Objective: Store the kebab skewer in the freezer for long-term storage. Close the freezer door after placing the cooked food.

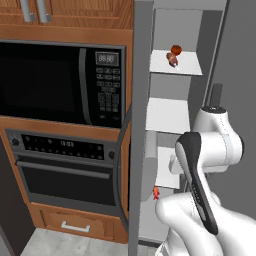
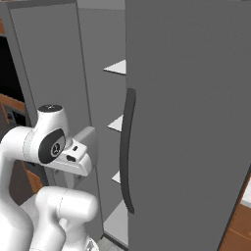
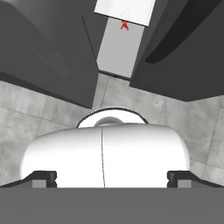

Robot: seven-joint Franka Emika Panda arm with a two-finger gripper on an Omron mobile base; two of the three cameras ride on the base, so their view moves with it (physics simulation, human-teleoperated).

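The freezer (image 1: 170, 115) stands open, its white shelves showing between two grey doors. On its top shelf lies the kebab skewer (image 1: 172, 59), reddish-brown chunks on a pale stick, just in front of a round red-orange ball (image 1: 176, 49). The freezer door (image 1: 141, 125) is swung out and seen edge-on, its curved handle (image 1: 120, 165) facing the oven; it also shows as the freezer door (image 2: 49, 63) and the freezer door (image 3: 48, 43). My gripper (image 3: 111, 178) is open and empty, fingertips (image 3: 43, 177) far apart, pointing down at the floor well below the skewer.
A black microwave (image 1: 55, 82) and an oven (image 1: 62, 170) sit left of the open door. The plain grey fridge door (image 2: 191, 122) with a long handle (image 2: 126, 152) is closed on the right. A small red item (image 1: 156, 192) lies on a low shelf (image 3: 124, 11). Grey tiled floor (image 3: 43, 109) lies below.
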